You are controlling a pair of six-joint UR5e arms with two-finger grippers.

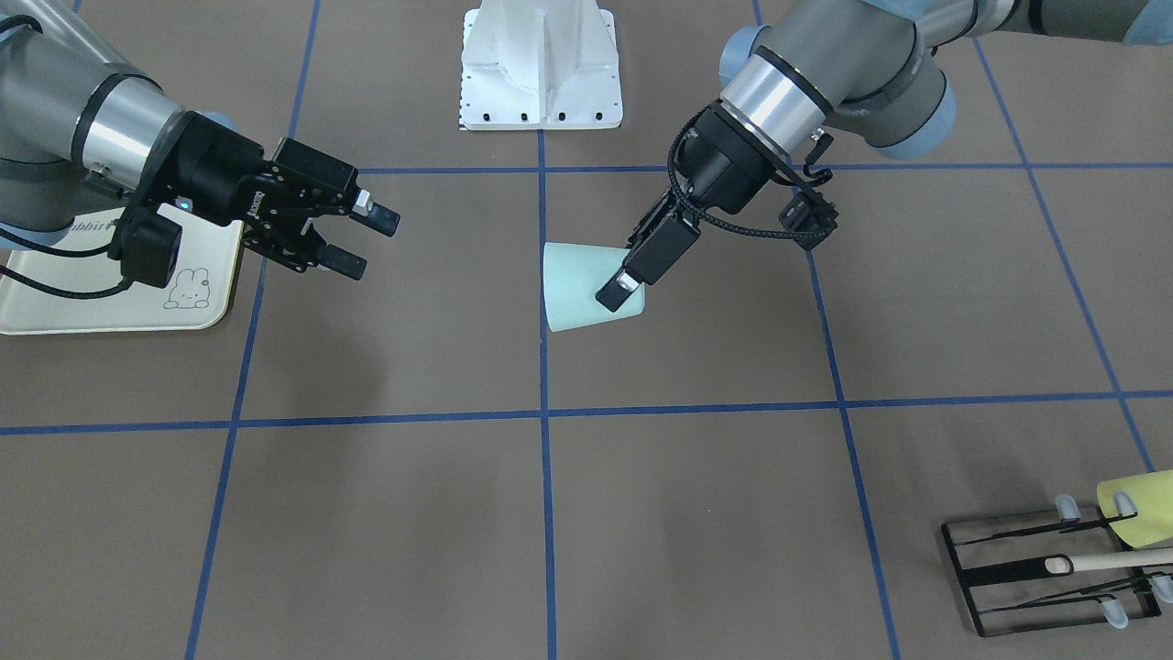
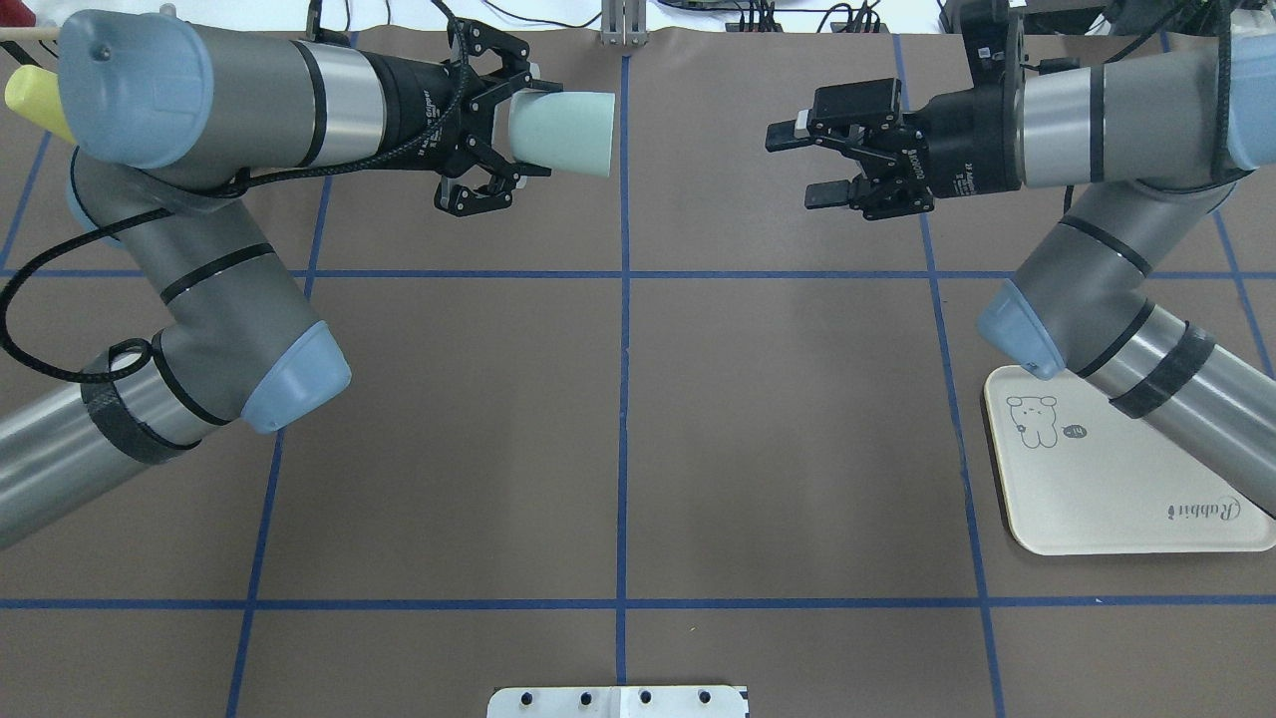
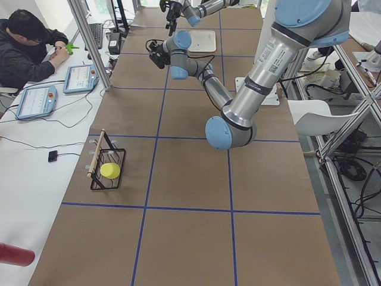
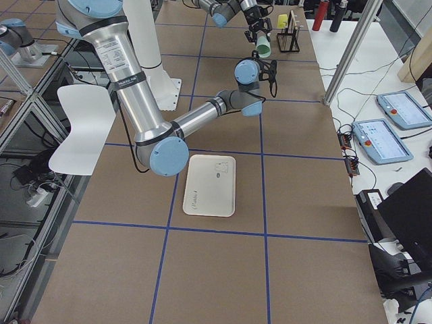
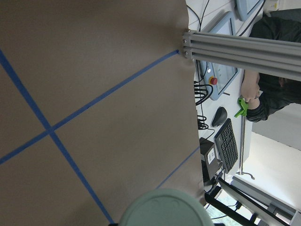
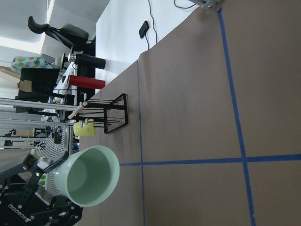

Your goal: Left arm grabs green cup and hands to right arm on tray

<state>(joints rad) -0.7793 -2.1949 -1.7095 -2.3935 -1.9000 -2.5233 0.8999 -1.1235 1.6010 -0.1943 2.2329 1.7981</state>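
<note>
Looking down on a brown-paper tabletop (image 2: 618,449) gridded in blue tape — seated operator (image 3: 27,50) alongside. Reads "Rabbit" on the tray (image 2: 1097,499). Clamps the green cup (image 2: 563,135) sideways in the left pincer (image 2: 530,122), aloft, well apart from the tray. Faces it with the right pincer (image 2: 802,163) spread wide, empty. Shows the cup's mouth only from the right wrist.

Left pincer (image 2: 518,125) clamped on the cup — right pincer (image 2: 802,165) agape.
</note>
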